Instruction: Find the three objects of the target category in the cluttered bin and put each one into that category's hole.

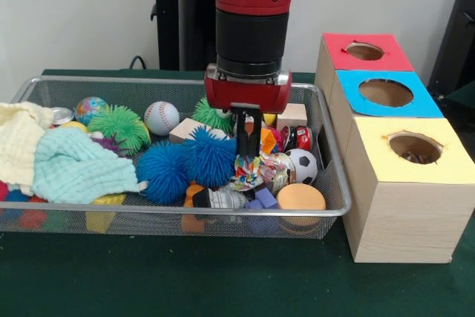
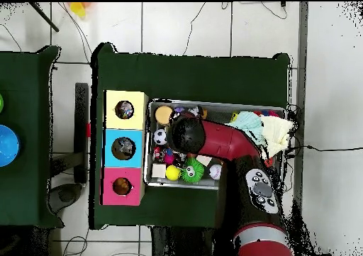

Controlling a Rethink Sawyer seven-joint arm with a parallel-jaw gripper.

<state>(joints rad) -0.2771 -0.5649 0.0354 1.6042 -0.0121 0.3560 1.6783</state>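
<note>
My gripper (image 1: 247, 155) reaches down into the right-middle of the wire mesh bin (image 1: 185, 210), its tips sunk in the clutter next to a crumpled multicoloured toy (image 1: 249, 172). Two blue spiky balls (image 1: 189, 162) lie just left of it, and a soccer ball (image 1: 301, 165) and a red toy car (image 1: 303, 137) just right. In the overhead view the arm's wrist (image 2: 186, 134) hides the gripper. Beside the bin stand three boxes with holes: red (image 1: 364, 51), blue (image 1: 385, 92) and yellow (image 1: 414, 148).
Two green spiky balls (image 1: 121, 125), a baseball (image 1: 161, 117), a globe ball (image 1: 91, 109), wooden blocks (image 1: 292, 115) and an orange disc (image 1: 300, 197) also fill the bin. Pale yellow (image 1: 18, 135) and mint (image 1: 70, 165) cloths cover its left end.
</note>
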